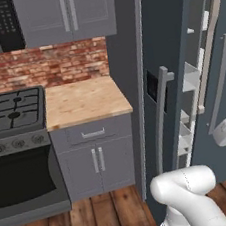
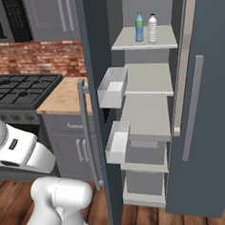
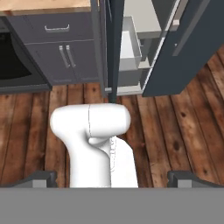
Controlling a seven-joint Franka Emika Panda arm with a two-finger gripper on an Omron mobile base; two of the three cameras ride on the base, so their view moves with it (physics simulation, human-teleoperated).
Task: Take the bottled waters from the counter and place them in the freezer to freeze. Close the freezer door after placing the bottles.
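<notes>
Two bottled waters stand upright side by side on an upper shelf inside the freezer [image 2: 147, 107]: a blue-tinted one with a green cap [image 2: 139, 27] and a clear one with a white cap [image 2: 152, 29]. The freezer door [image 2: 96, 111] stands wide open, its white bins [image 2: 113, 88] facing the shelves; its bar handle [image 1: 163, 118] and dark panel face the counter [image 1: 83, 101], which is bare. My gripper [image 3: 113, 177] is open and holds nothing. It hangs back from the freezer [image 3: 131, 43], pointing down at the wooden floor in front of it.
A second slate-grey door [image 2: 204, 102] stands closed to the right of the shelves. A black gas stove [image 1: 14, 110] sits left of the counter, with grey cabinets [image 1: 96, 160] below and a brick wall [image 1: 43, 63] behind. Wooden floor [image 3: 175, 131] lies open before the freezer.
</notes>
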